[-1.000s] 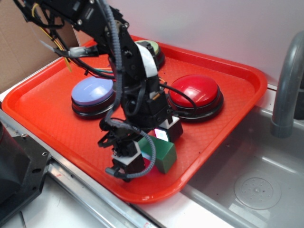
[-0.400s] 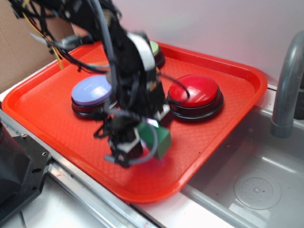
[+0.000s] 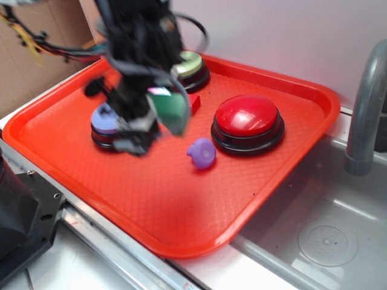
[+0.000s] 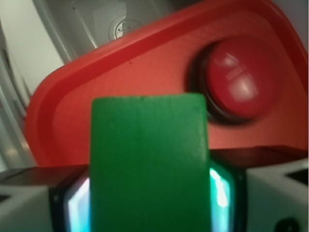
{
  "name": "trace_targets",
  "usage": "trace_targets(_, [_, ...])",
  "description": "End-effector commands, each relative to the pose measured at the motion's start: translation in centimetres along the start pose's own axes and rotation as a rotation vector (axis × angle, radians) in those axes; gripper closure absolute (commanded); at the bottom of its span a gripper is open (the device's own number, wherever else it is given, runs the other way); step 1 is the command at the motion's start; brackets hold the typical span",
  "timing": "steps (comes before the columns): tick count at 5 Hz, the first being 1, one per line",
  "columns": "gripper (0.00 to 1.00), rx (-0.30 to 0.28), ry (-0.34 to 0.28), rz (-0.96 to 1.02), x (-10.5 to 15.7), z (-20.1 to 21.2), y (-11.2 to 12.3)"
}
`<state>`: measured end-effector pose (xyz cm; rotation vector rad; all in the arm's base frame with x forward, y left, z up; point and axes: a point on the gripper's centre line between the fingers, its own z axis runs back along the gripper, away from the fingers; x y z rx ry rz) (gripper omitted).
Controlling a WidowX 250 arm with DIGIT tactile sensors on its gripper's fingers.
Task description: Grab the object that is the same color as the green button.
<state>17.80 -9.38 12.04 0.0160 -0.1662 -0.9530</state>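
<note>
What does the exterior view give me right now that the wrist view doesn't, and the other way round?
Only the exterior view shows the green button, the lavender button, the purple toy and the grey faucet. Only the wrist view shows, close up, the green block clamped between the gripper pads. Both show the block held above the red tray and the red button.
</note>
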Motion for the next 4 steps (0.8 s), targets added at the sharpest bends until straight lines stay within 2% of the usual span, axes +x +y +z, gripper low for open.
trace_targets(1, [1.00, 0.062, 0.067, 0.481, -3.4, 6.7, 1.7])
trace_targets(2, [1.00, 0.043, 0.119, 0.663, -5.5, 7.7, 2.5])
trace_targets(3, [1.00, 0.064, 0.120, 0.771, -7.0, 8.5, 2.4])
trace_targets(4, [1.00, -0.041, 0.124, 0.895, -7.8, 7.6, 2.7])
